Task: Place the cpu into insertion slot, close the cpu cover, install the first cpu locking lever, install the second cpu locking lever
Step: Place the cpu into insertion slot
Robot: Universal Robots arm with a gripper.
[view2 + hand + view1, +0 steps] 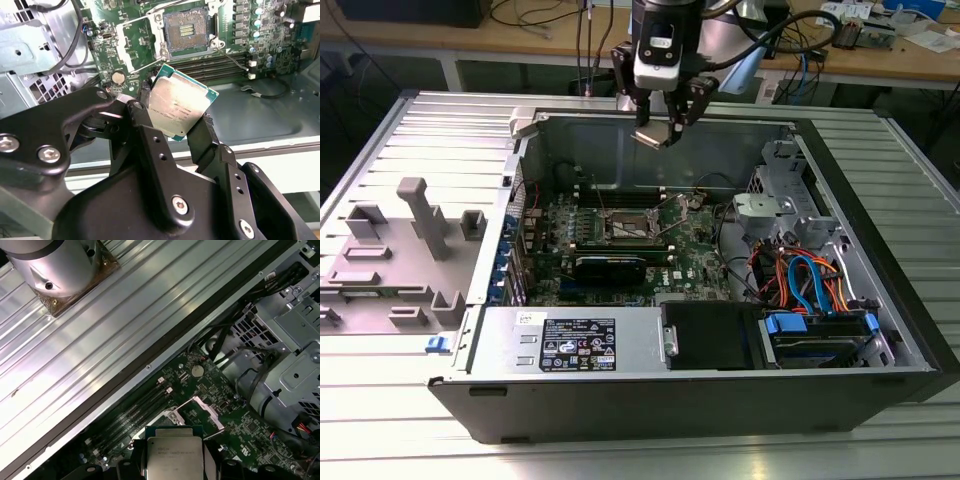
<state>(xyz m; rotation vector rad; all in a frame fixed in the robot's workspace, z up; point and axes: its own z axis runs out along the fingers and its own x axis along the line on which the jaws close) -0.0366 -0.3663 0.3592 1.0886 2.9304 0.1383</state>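
**A:** What is shown in the exterior view, and why is the chip held up there?

**B:** The cpu (648, 137) is gripped between the fingers (684, 112) above the open computer case (650, 410). It is seen at about twelve o'clock from the insertion slot (628, 228), which lies well apart from it, down on the motherboard (705, 250). The chip is judged to be kept high so that the sides of the case are cleared (it is touched by nothing but the fingers). The case itself is laid flat on the ribbed tabletop (400, 430).

**A:** And in the second wrist view?

**B:** The fingers (206, 135) are drawn in narrowly on two opposite edges of the cpu (181, 106). Its dull metal top is left uncovered and is tilted. An edge grip is presumably chosen so that the faces of the chip are not pressed. Beyond it the insertion slot (186, 31) is seen bare, with nothing seated in it.

**A:** What is added by the first wrist view?

**B:** The cpu (174, 457) is seen flat-on between the dark fingers, which are partly cut off at the frame's edge. Just past it the cpu cover (210, 415) is stood up off the board, apparently swung open on its hinge. The way into the slot is therefore judged to be left free. The chip has not yet been placed, and the cover has not yet been closed.
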